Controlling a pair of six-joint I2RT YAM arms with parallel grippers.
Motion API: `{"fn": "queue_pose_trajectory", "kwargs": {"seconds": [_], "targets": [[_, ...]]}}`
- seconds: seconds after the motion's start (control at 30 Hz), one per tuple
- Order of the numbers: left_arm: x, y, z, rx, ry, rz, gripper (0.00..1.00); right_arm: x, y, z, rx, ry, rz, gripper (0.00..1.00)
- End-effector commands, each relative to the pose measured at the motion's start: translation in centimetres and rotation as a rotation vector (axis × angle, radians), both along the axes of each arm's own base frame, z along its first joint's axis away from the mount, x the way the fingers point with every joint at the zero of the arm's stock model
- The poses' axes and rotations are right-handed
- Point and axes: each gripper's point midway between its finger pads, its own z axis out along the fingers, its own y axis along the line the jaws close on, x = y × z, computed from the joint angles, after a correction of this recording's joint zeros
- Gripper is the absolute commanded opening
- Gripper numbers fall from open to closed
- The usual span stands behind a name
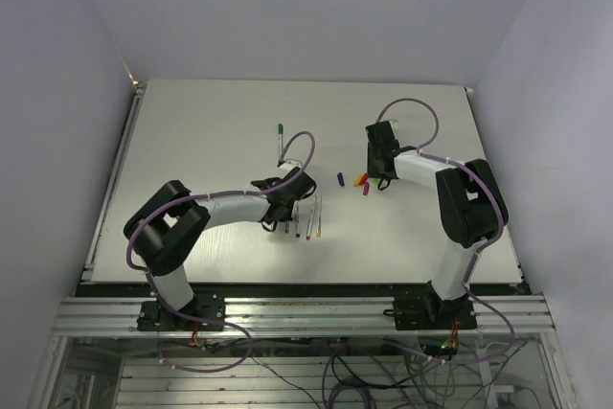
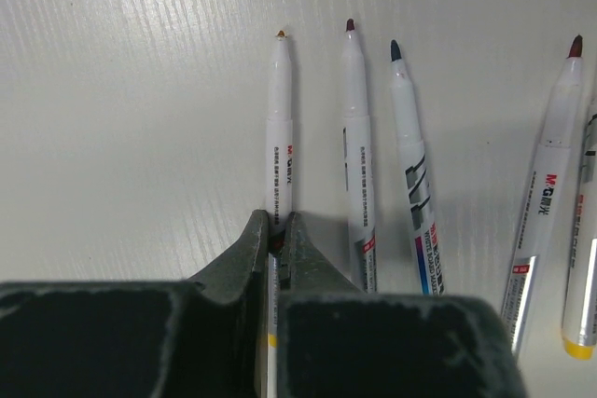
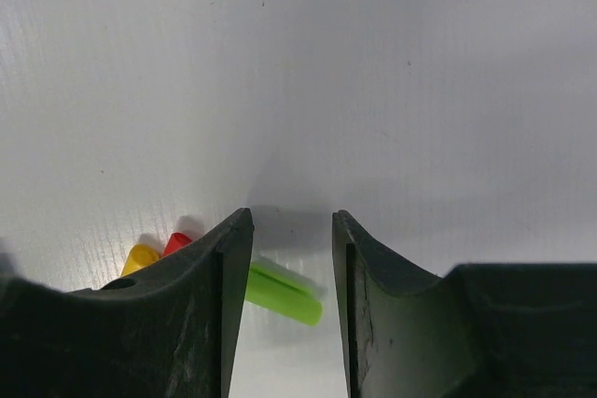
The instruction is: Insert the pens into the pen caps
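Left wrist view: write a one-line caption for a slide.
Left gripper, jaws shut on a yellow-tipped pen, four more pens lying alongside on the table.

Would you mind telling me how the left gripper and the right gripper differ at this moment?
The left gripper is shut on a yellow-tipped pen; the right gripper stands open, gripping nothing. The left gripper sits beside the other pens; the right gripper straddles a green cap lying on the table. Both are dark, two-fingered and low over that table.
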Motion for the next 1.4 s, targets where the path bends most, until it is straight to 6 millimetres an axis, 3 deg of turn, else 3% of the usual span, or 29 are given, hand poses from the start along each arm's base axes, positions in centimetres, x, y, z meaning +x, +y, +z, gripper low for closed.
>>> {"fn": "queue_pose_trajectory", "kwargs": {"seconds": [0.0, 0.13, 0.3, 0.47, 0.63, 0.8, 1.37], "targets": [[-0.9, 1.6, -1.7, 0.083, 0.067, -0.003, 0.07, -3.5, -0.8, -3.0, -0.013, 0.135, 0.002, 0.40], [-1.0, 1.6, -1.8, 0.080, 0.071, -0.006, 0.07, -1.5, -1.0, -0.9, -0.001, 0.057, -0.013, 0.40], [-0.8, 1.6, -1.4, 0.078, 0.060, -0.003, 0.07, 1.0, -1.0, 3.5, 0.008, -0.056, 0.012, 0.36], [-0.8, 1.8, -1.0, 0.066, 0.046, 0.017, 0.07, 0.5, -1.0, 5.8, 0.013, -0.070, 0.089, 0.37], [-1.2, 1.8, -1.5, 0.045, 0.059, 0.028, 0.07, -1.7, -0.1, 5.4, 0.048, -0.045, 0.210, 0.44], [-1.7, 2.3, -2.2, 0.068, 0.086, 0.051, 0.07, -2.6, 0.7, 4.6, 0.085, 0.001, 0.269, 0.49], [-2.6, 3.4, -3.4, 0.054, 0.141, 0.095, 0.07, -4.2, 1.5, 1.3, 0.113, 0.123, 0.322, 0.47]]}}
